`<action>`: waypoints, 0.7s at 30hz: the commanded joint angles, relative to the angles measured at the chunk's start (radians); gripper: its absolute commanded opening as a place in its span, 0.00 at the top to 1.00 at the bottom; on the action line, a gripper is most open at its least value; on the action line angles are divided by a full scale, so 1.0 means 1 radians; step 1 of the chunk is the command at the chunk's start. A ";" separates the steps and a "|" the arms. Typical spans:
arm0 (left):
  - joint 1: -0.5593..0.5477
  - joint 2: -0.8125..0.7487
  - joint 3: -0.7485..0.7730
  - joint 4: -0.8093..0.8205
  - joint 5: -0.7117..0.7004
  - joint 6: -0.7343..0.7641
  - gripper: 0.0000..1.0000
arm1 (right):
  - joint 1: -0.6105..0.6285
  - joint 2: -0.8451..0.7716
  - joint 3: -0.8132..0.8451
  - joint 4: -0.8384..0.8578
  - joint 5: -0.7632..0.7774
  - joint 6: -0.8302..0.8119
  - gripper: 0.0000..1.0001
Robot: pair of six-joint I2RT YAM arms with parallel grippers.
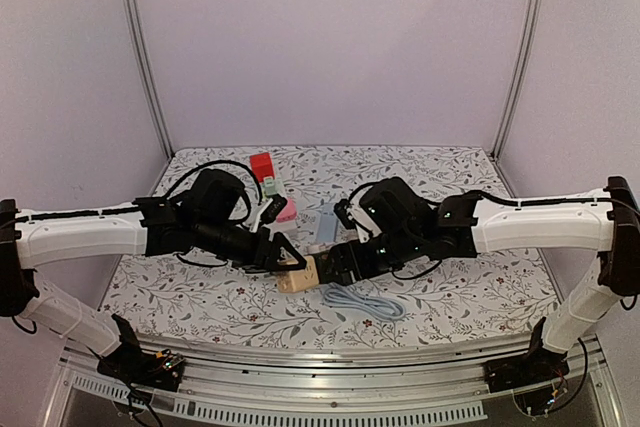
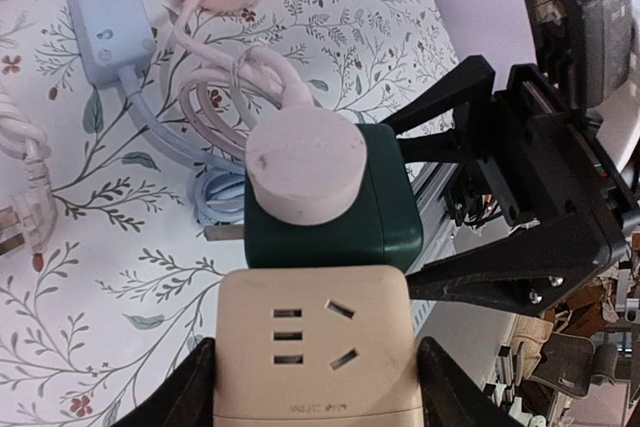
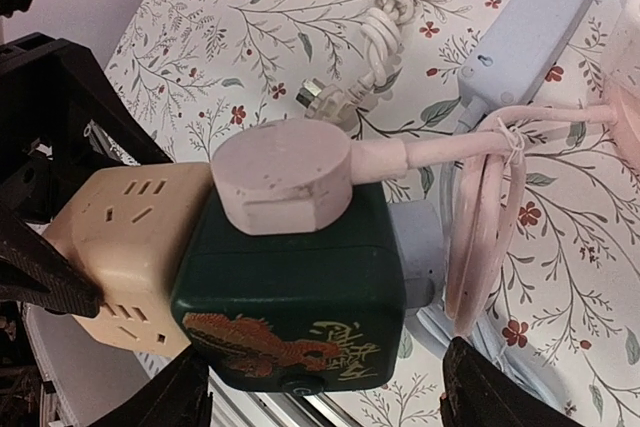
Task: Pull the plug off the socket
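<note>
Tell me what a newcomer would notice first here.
A beige socket cube sits clamped between the left fingers mid-table, a dark green adapter butted against its end. A round pink plug caps the adapter, and the right fingers straddle it, open.

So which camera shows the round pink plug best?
The right wrist view: the round pink plug fills the middle, sitting on the dark green cube adapter, its cord showing. The left wrist view shows its flat top too. The top view shows it too small.
</note>
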 commanded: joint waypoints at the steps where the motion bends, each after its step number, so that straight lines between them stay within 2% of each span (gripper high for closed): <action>1: 0.009 -0.018 0.022 0.085 0.074 0.024 0.75 | 0.009 0.029 0.031 0.012 0.009 -0.009 0.23; 11: 0.009 -0.013 0.027 0.102 0.090 0.030 0.75 | 0.009 0.045 0.036 0.051 -0.015 -0.006 0.37; 16: 0.009 -0.008 0.027 0.111 0.096 0.029 0.75 | 0.008 0.055 0.033 0.061 0.005 0.015 0.48; 18: 0.009 -0.009 0.023 0.114 0.090 0.025 0.74 | 0.009 0.055 0.030 0.062 0.025 0.032 0.56; 21: 0.009 -0.012 0.010 0.120 0.079 0.012 0.69 | 0.009 0.054 0.021 0.077 0.047 0.068 0.64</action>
